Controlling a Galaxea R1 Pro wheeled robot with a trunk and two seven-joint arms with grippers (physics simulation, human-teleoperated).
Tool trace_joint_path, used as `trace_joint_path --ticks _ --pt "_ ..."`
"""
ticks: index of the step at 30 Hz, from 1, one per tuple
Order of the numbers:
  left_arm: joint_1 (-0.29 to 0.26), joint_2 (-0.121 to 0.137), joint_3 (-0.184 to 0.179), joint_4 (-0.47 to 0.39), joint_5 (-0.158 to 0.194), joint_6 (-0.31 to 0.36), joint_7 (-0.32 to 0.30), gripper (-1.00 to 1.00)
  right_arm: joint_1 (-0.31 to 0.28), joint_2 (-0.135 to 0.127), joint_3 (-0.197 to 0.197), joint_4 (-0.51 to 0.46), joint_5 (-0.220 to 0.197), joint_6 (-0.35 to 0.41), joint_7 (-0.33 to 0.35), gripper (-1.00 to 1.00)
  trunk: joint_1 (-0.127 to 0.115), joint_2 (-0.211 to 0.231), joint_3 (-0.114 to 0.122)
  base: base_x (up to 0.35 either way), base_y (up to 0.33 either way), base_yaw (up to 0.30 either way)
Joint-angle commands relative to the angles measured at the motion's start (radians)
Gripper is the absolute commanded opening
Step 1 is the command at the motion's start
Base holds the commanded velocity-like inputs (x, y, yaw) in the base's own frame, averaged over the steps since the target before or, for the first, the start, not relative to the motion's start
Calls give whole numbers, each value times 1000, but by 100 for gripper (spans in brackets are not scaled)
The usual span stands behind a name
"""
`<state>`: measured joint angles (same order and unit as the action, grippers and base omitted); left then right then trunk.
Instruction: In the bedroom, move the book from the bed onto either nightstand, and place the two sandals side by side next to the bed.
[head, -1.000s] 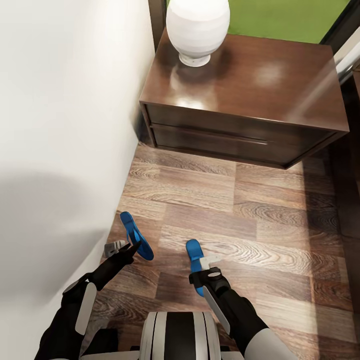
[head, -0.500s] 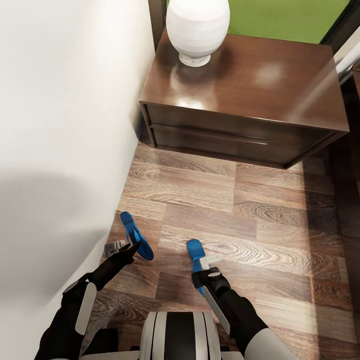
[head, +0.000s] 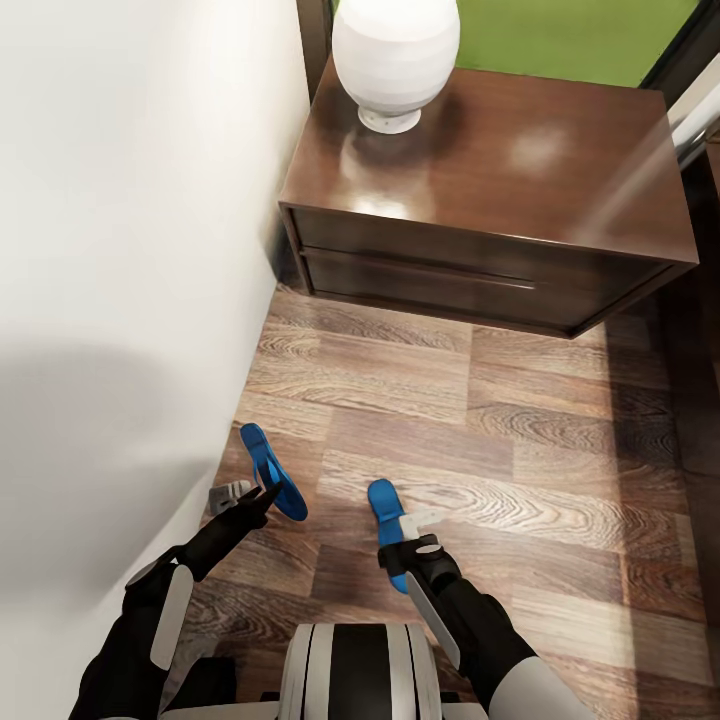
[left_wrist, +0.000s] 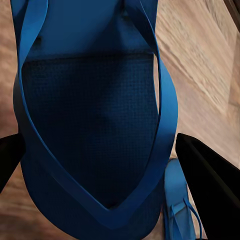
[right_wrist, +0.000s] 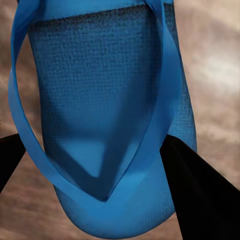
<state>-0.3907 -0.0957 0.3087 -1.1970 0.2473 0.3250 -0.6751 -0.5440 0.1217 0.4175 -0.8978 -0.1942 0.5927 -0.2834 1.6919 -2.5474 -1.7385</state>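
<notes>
Sandals sit in both our grippers above the brown wood-plank floor (head: 420, 400): our left gripper (head: 243, 494) has its jaws closed on the left sandal (head: 272, 472) close to the white wall (head: 120, 250), and our right gripper (head: 408, 533) clamps the right sandal (head: 386, 508), the two shoes a little apart. Ahead of us stands the dark nightstand (head: 480, 200) with its glossy top and two drawers, a white lamp (head: 395, 55) at its wall-side corner, green grass in the window (head: 570, 35) behind it.
</notes>
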Motion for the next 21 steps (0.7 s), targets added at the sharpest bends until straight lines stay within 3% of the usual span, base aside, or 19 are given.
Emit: trace_joint_path --ticks 1,21 --pt "-1 -1 3 0 7 9 -4 -100 -1 -1 3 -1 -13 3 -11 -100 0 0 0 0 0 0" --pt "-1 -1 3 -1 8 11 -4 -100 -1 -1 3 -1 -13 3 -11 -100 -9 4 77 0 0 0"
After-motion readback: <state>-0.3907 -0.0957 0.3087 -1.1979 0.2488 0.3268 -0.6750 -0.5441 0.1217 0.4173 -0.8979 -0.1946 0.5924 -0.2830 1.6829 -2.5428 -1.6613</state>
